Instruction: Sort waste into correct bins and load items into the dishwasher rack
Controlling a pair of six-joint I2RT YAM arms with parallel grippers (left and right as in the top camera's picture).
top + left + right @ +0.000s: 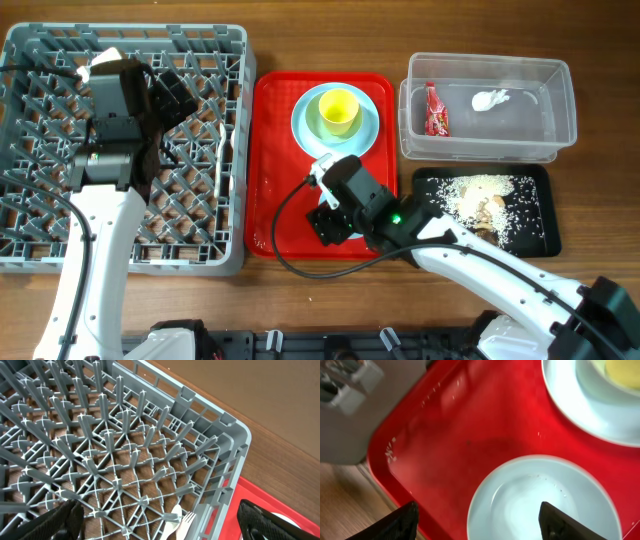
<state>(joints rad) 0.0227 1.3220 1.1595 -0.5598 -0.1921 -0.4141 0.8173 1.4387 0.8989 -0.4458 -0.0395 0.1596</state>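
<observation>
sorting looks done; loading the rack is the step in hand

the red wrapper (436, 110) and tissue (490, 99) lie in the clear tub (560, 100), scraps (485, 195) in the black tray (430, 200), and a white fork (184, 521) lies in the grey rack (220, 445) under the left gripper (157, 510), its fingers spread wide above the pegs. the right gripper (479, 510) hangs over the small blue bowl (540, 500) on the red tray (485, 425), fingers spread, pinching nothing. next, i'd guess, it must close on the bowl's rim and lift it over the tray lip and rack wall. the plate (303, 125) with the yellow cup (338, 110) sits near, so that side is tight; the rack has open pegs.
</observation>
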